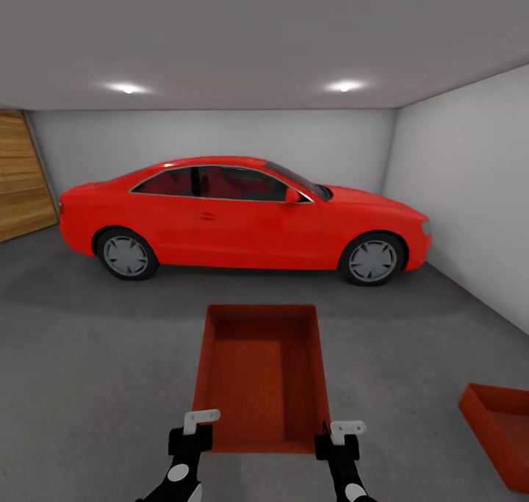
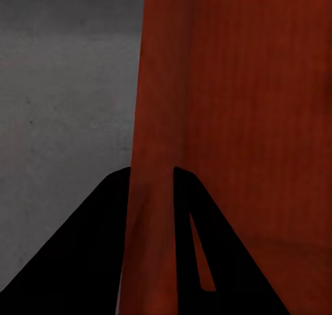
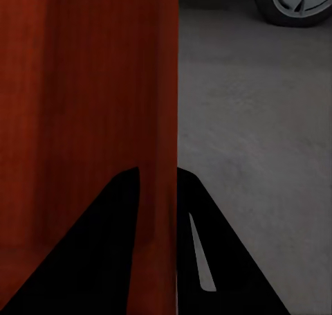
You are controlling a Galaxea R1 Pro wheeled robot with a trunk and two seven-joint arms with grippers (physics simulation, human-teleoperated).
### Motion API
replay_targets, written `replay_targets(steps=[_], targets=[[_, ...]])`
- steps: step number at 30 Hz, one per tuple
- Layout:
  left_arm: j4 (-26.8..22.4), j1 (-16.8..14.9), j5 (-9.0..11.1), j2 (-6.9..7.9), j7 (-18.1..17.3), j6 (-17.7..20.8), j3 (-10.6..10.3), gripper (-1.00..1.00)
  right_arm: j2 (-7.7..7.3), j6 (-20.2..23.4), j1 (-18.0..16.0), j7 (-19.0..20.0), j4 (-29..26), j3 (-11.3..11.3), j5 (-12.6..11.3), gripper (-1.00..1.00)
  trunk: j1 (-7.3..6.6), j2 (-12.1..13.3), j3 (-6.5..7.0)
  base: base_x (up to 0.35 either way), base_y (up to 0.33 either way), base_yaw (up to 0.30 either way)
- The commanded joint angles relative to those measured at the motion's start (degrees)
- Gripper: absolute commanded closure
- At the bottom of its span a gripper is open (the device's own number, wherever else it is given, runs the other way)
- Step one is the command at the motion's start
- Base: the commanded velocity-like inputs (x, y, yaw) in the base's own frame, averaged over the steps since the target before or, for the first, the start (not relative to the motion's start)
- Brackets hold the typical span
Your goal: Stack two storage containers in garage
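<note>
Carrying item one: a red-orange storage container [image 1: 261, 373], held out in front of the robot above the garage floor [image 1: 95, 370]. The left gripper [image 1: 192, 432] is pinching its left wall; the right gripper [image 1: 339, 437] is clamping the right wall likewise. Item two, the second container [image 1: 503, 425], is resting on the concrete at far right. A red car [image 1: 242, 219] is standing beyond. Step in hand, as judged: bringing the held bin over for stacking. Next move is calling for a turn rightward and aligning the rims.
</note>
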Motion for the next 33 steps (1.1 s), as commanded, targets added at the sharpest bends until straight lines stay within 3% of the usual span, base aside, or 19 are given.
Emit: replay_targets(steps=[1, 11, 33], targets=[[0.2, 0.0, 1.3, 0.04, 0.5, -0.2, -0.3, 1.00, -0.01, -3.1, -0.1, 0.1, -1.1, -2.1, -0.6, 1.00, 0.05, -0.1, -0.11, 0.322, 0.000, 0.000], [0.2, 0.0, 1.3, 0.04, 0.5, -0.2, -0.3, 1.00, 0.06, -3.1, -0.1, 0.0, -1.1, -2.1, -0.7, 1.00, 0.05, -0.1, -0.11, 0.322, 0.000, -0.047], [0.2, 0.0, 1.2, 0.04, 0.5, -0.2, -0.3, 1.00, 0.07, -3.1, -0.1, 0.0, -1.1, -2.2, -0.7, 1.00, 0.05, -0.1, -0.11, 0.322, 0.000, -0.276]])
